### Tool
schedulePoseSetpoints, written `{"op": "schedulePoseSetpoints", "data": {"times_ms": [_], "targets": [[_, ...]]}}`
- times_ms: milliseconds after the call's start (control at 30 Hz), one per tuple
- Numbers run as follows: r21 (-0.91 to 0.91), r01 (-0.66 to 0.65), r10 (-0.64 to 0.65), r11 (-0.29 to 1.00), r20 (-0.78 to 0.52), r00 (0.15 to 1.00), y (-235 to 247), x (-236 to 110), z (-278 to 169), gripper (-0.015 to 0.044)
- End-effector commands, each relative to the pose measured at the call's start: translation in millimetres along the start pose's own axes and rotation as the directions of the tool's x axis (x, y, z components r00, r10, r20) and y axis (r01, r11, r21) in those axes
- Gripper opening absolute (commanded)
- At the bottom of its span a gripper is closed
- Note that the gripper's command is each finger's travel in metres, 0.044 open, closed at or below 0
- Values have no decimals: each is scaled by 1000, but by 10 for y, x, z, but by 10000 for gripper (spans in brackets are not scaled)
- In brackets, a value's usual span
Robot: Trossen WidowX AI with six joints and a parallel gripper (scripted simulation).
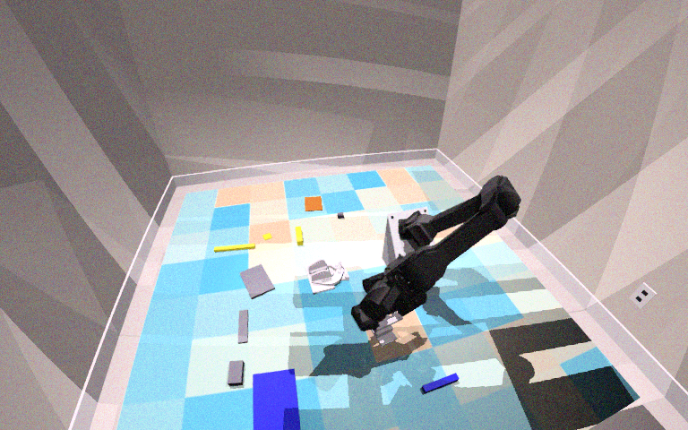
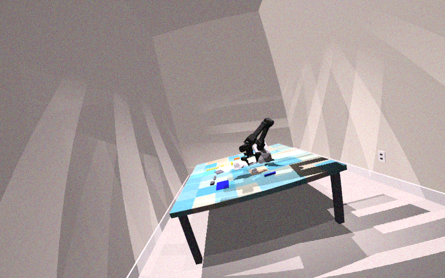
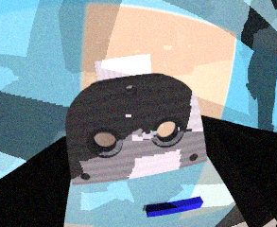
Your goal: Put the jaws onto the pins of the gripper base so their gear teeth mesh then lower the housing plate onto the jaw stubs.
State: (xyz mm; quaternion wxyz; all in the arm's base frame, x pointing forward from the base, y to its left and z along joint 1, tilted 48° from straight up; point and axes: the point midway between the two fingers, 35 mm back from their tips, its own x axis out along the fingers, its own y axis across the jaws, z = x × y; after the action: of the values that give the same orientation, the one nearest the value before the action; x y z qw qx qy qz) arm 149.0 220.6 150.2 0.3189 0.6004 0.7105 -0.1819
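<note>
Carrying: our black gripper (image 1: 385, 326) (image 2: 251, 159) (image 3: 133, 132) is clamped on the side edges of the holed plate (image 1: 384, 335) (image 2: 251, 160) (image 3: 129, 101), its fingers wide apart; we seem to have it raised.
White base: from the plate, the base (image 1: 322, 288) (image 2: 237, 168) sits towards 10 o'clock in the top view; we can't tell whether the teeth mesh.
Plate grip: it could swivel or slip if we swing fast, since only two edges are pinched.
Two holes: they could miss the stubs if we arrive turned, leaving the plate tilted; pressing then might knock the jaws loose.
Blue bar: at 4 o'clock from the plate, the bar (image 1: 440, 382) (image 2: 269, 174) (image 3: 176, 207) seems little threat.
</note>
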Motion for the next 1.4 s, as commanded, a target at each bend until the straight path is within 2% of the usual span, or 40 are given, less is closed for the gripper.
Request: {"op": "schedulePoseSetpoints", "data": {"times_ms": [0, 233, 800, 1367], "targets": [[-7, -3, 3, 1000, -6, 1000, -16, -132, -20, 351], [-17, -4, 3, 1000, -5, 1000, -13, -175, -5, 351], [-278, 10, 4, 961, 49, 999, 245, -123, 474, 351], [-523, 46, -5, 851, 80, 997, 405, -114, 1006, 351]]}}
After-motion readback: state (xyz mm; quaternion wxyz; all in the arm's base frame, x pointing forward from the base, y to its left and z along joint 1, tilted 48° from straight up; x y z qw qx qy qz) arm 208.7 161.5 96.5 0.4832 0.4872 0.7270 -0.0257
